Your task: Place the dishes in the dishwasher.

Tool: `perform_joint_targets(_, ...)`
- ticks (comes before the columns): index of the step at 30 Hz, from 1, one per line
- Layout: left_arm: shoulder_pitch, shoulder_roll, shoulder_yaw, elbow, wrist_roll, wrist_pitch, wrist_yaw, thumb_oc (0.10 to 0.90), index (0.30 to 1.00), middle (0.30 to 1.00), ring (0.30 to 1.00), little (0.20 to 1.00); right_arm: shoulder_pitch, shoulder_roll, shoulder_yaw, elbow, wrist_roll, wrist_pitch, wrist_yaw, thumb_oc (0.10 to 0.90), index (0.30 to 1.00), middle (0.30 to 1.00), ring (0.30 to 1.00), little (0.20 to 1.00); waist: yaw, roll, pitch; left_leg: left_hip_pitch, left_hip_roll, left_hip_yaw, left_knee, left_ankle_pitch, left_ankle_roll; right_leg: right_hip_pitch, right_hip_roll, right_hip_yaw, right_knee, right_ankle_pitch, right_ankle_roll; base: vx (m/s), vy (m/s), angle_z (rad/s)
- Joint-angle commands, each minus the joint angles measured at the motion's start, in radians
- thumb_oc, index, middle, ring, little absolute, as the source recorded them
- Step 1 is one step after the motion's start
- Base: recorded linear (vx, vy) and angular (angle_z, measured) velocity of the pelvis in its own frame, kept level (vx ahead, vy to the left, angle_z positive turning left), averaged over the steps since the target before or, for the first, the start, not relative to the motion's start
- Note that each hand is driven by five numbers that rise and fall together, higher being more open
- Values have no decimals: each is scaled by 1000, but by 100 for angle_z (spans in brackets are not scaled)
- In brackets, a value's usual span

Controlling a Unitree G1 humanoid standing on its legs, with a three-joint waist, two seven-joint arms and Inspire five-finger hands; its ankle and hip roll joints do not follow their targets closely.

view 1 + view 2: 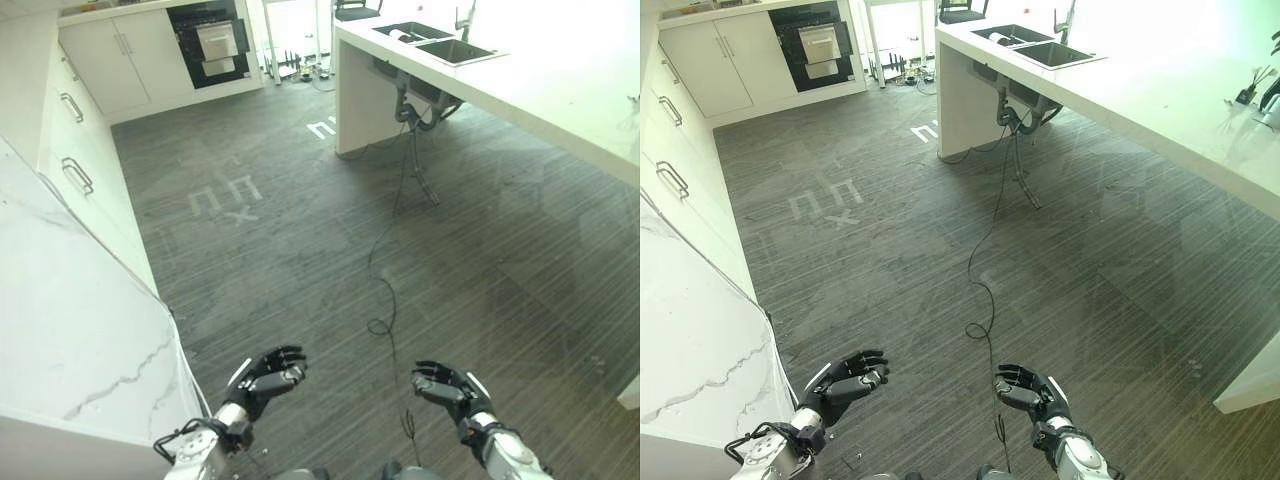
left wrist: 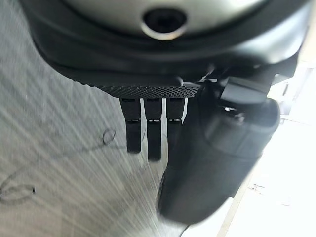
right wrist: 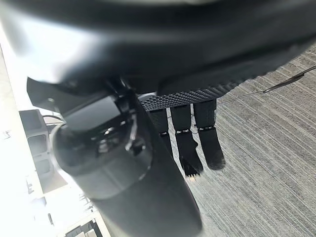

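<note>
The left hand (image 1: 268, 376) hovers empty above the dark striped floor (image 1: 300, 240), fingers loosely curled toward the thumb, just off the corner of the marble-topped desk (image 1: 70, 330) that runs along the robot's left. In its wrist view the fingers (image 2: 147, 133) hang in a row beside the thumb (image 2: 217, 158), with nothing between them. The right hand (image 1: 450, 388) floats level with it, farther from the marble desk, also relaxed and holding nothing; its wrist view shows the fingers (image 3: 197, 138) over the floor.

White drawers with metal handles (image 1: 78, 175) line the front of the marble desk and lead toward the far wall. There, past the end of the marble desk, a dark built-in appliance (image 1: 210, 42) is set among white cabinets (image 1: 125, 60), with a pale panel showing in its front; whether this is the dishwasher cannot be told. Across the floor from the marble desk stands a long white island desk (image 1: 540, 90) with a double sink (image 1: 440, 42) sunk into its far end, and a small pale object (image 1: 398, 35) that may be a dish lies in the sink; what it is cannot be made out. Both hands are well apart from it.

White tape marks (image 1: 225, 195) lie on the floor between the marble desk and the island. At the island's near edge, in the right eye view, a small dark holder with sticks (image 1: 1250, 90) stands on the top.
</note>
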Motion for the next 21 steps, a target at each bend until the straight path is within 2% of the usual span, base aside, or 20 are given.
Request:
perform_joint_targets(1,-11,8,36,-116,-14,-30,-49,800,900,900,900,900,-68,-34,-28,-74,12,-79,11,800,900,900,900,900,10,3,-17,18,-1,-26,47,-82,-41,49,-21,17,50,-127,60,-18,31,-13)
perform_joint_targets(4,10,-1,53,-116,-107,-43,-83,800,900,900,900,900,-68,-37,-27,-74,12,-79,13,800,900,900,900,900,13,5,-10,26,-6,-21,47,-85,-34,49,-24,19,50,-123,60,-14,53,-19)
perform_joint_targets(9,-5,-24,42,-85,-69,-56,-6,800,900,900,900,900,-69,-29,-26,-68,11,-88,5,800,900,900,900,900,3,3,-7,35,-22,-25,47,-93,-18,57,-25,34,50,-114,61,33,109,-4)
perform_joint_targets(12,-14,-21,39,-77,-30,-62,16,800,900,900,900,900,-70,-21,-29,-80,16,-89,-10,800,900,900,900,900,-8,10,-4,36,-29,-35,47,-96,0,81,-12,39,50,-104,59,88,159,6)
perform_joint_targets(13,-33,-7,28,-87,18,-59,34,800,900,900,900,900,-70,-11,-35,-102,15,-86,-34,800,900,900,900,900,-35,35,14,39,-28,-58,47,-103,32,110,29,32,50,12,74,116,245,9)
perform_joint_targets(14,-44,-3,22,-88,28,-54,45,800,900,900,900,900,-71,-8,-34,-104,14,-85,-36,800,900,900,900,900,-41,41,25,41,-32,-61,47,-103,42,70,25,33,143,36,87,120,314,26)
perform_joint_targets(15,-58,2,12,-85,26,-53,49,800,900,900,900,900,-71,-8,-28,-109,11,-95,-36,800,900,900,900,900,-48,53,46,46,-37,-67,47,-101,48,3,8,30,294,76,95,107,240,45)
perform_joint_targets(16,-66,6,6,-81,29,-51,51,800,900,900,900,900,-69,-10,-22,-109,1,-106,-33,800,900,900,900,900,-50,60,56,60,-40,-75,47,-116,48,-37,-7,28,391,88,107,70,231,40)
perform_joint_targets(17,-72,7,1,-74,38,-53,53,800,900,900,900,900,-66,-14,-16,-108,-10,-120,-28,800,900,900,900,900,-51,65,71,59,-39,-69,47,-105,50,-88,-31,5,456,129,98,107,178,12)
perform_joint_targets(19,-67,1,-2,-74,43,-59,51,800,900,900,900,900,-61,-16,-6,-116,-30,-132,-22,800,900,900,900,900,-56,64,89,79,-45,-68,47,-119,42,-135,-47,-27,448,157,102,166,63,-9)
perform_joint_targets(21,-55,9,2,-101,42,-50,53,800,900,900,900,900,-55,-23,-14,-120,-37,-129,-14,800,900,900,900,900,-77,37,100,107,-69,-88,47,-143,34,-149,-13,-24,226,180,113,365,-116,-27)
